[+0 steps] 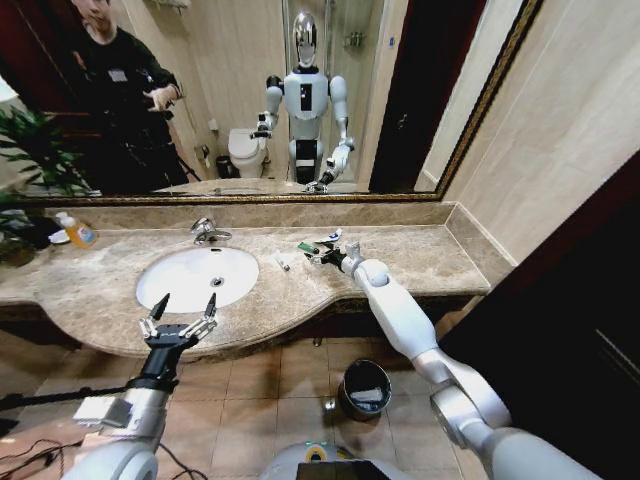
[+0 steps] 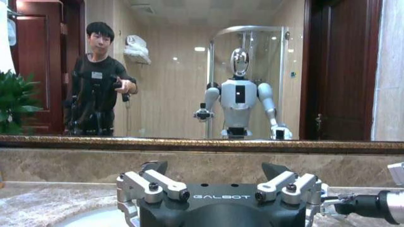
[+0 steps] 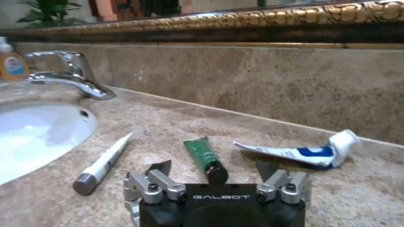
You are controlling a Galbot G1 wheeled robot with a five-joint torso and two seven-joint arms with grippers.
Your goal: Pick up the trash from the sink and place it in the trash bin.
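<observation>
The trash lies on the marble counter beside the sink (image 1: 190, 280), not in the basin: a white tube with a grey cap (image 3: 101, 165), a green tube (image 3: 203, 158) and a squeezed white-and-blue tube (image 3: 303, 152). My right gripper (image 3: 215, 170) is low over the counter, open, with the green tube's dark cap end between its fingers (image 3: 161, 168). In the head view that gripper (image 1: 325, 256) is at the trash (image 1: 307, 246). My left gripper (image 1: 180, 322) hangs open and holds nothing at the counter's front edge before the sink. The trash bin (image 1: 364, 388) stands on the floor below.
A chrome faucet (image 1: 208, 232) stands behind the basin, and a bottle with an orange label (image 1: 80, 233) at the back left. A wide mirror (image 1: 250, 90) with a gilt frame runs along the wall. A green plant (image 1: 25, 160) fills the left corner.
</observation>
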